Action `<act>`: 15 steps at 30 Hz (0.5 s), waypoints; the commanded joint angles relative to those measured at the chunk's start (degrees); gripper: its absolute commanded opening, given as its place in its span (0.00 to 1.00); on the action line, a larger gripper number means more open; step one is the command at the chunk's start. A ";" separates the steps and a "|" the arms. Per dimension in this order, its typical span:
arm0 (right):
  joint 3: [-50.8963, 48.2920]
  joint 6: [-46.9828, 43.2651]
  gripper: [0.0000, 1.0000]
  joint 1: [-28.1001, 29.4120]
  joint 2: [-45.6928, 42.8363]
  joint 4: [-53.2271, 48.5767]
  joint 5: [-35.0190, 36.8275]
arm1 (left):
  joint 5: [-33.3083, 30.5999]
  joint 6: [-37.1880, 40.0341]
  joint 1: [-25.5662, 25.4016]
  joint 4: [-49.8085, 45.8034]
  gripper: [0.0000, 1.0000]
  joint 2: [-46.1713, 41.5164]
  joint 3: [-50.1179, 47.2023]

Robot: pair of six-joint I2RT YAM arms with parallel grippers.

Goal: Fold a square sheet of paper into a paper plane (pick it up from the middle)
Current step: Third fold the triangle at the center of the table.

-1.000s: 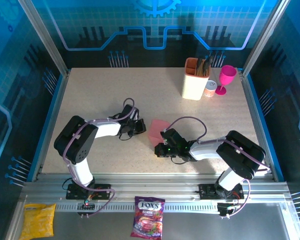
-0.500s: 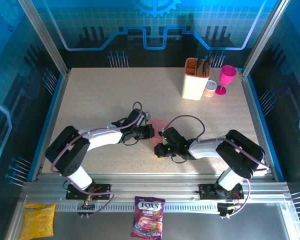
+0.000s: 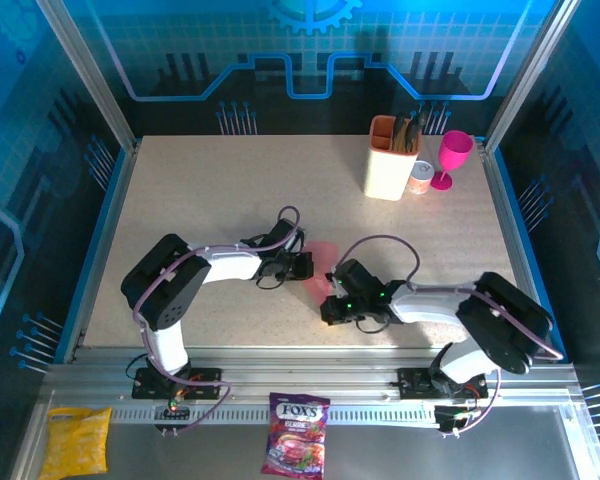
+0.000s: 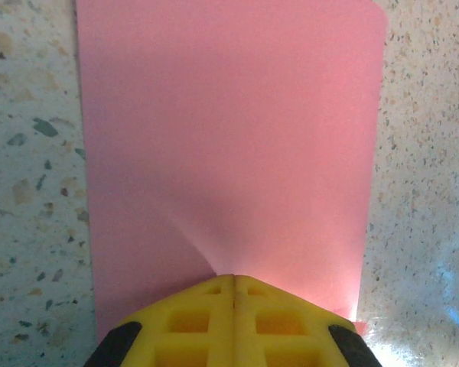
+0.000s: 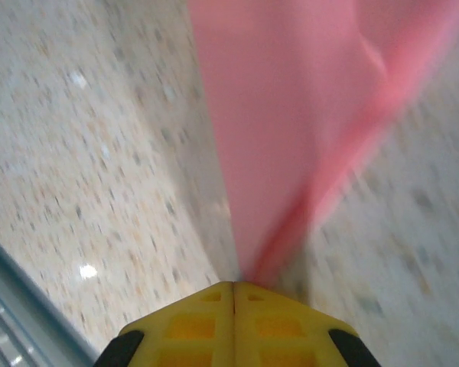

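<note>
The pink paper sits just below the middle of the top view, on the speckled bench, between the two hands. The left hand is pinched closed on its left edge. The right hand is pinched closed on its lower edge. The right wrist view is blurred, and there the sheet bends toward the upper right.

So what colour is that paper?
Salmon pink; the sheet shows best in the left wrist view.

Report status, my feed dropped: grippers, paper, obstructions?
Left gripper shut on pink paper. Right gripper shut on it too. Holder, goblet far back, clear.
</note>
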 commanded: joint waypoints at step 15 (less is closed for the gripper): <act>-2.64 5.22 0.04 -5.37 -25.15 -13.88 3.86 | -18.25 -38.31 -5.74 0.82 0.00 -8.57 -14.67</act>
